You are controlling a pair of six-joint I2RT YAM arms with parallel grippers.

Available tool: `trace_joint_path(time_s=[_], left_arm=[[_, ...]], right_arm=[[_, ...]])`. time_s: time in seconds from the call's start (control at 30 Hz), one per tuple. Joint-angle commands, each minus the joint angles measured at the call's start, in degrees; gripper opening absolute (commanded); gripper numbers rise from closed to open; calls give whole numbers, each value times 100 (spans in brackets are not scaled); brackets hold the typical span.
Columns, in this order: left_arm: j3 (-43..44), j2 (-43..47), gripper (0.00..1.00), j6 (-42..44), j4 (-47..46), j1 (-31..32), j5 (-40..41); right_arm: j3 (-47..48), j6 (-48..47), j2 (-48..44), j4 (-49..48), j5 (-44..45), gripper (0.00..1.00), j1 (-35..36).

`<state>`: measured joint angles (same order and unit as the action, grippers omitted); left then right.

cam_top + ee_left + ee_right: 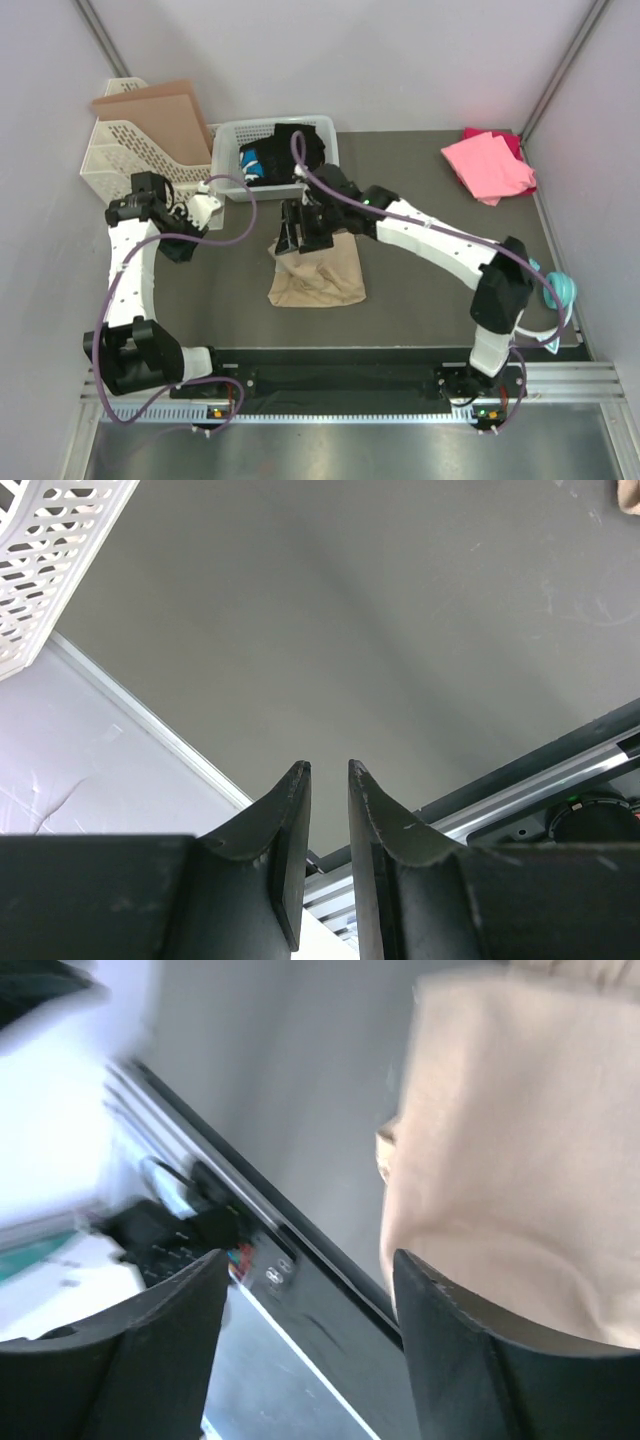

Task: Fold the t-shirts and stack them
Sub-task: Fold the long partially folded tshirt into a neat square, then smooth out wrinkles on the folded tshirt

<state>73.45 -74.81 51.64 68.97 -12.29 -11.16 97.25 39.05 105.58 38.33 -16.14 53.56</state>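
Observation:
The folded tan t-shirt (320, 272) lies in the middle of the table. My right gripper (293, 240) hovers over its far left corner. In the right wrist view this gripper (311, 1255) stands wide open with nothing between its fingers, and the tan cloth (500, 1140) lies just beyond the right finger. A bright pink t-shirt (487, 165) rests on a darker magenta one (508, 140) at the far right corner. My left gripper (205, 210) hangs at the left above bare table. Its jaws (328, 765) are slightly apart and hold nothing.
A white basket (235, 135) with dark and blue items stands at the back centre, right behind the right wrist. A white file rack (110, 160) holding a brown cardboard sheet (155, 105) stands at the back left. A teal object (560, 290) lies at the right edge.

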Motion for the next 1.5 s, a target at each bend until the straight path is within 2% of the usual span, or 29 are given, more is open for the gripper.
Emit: trace_joint_path(time_s=[0.0, 0.03, 0.07, 0.17, 0.27, 0.37, 0.43, 0.53, 0.67, 0.8, 1.03, 1.13, 1.37, 1.47], left_arm=[[143, -78, 27, 13, -121, -19, -255], [152, -87, 27, -13, -138, -19, -255], [178, -113, 28, -22, -129, -10, -255], [310, -184, 27, -75, 11, -19, -290], [214, -87, 27, -57, -23, -19, -229], [82, 36, 28, 30, -33, -19, -211], [64, 19, 28, 66, 28, -19, -368], [73, -104, 28, 13, 64, -1, -536], [309, -385, 27, -391, 73, 25, -1438], [407, -929, 28, -1005, -15, 534, -1382], [530, -2010, 28, -1595, -560, 1763, -1152], [705, -2485, 28, -1832, -674, 2037, -1361], [1444, -3689, 30, -2113, -455, 2064, -1836], [1383, -3830, 40, -2166, -525, 2064, -1934]], right_arm=[[-489, 384, -180, -1099, -416, 70, -13], [-210, 280, 74, -873, -312, 71, 231], [559, 61, 712, -262, -311, 72, 338], [1381, 24, 1480, 17, -355, 72, 682], [1376, -37, 1467, 78, -276, 72, 665], [648, -47, 828, 0, 67, 72, 314], [-157, -3, 421, -306, 155, 71, -134], [-820, -63, -159, -493, 303, 70, -679], [-901, -371, -275, -115, 559, 70, -1031], [-1199, -354, -494, -202, 621, 69, -1347], [-2147, -187, -828, -536, 498, 64, -1471], [-2682, -134, -1038, -738, 498, 61, -1480], [-3274, -161, -1171, -1029, 340, 59, -1559], [-3300, -196, -1189, -1073, 296, 59, -1559]])
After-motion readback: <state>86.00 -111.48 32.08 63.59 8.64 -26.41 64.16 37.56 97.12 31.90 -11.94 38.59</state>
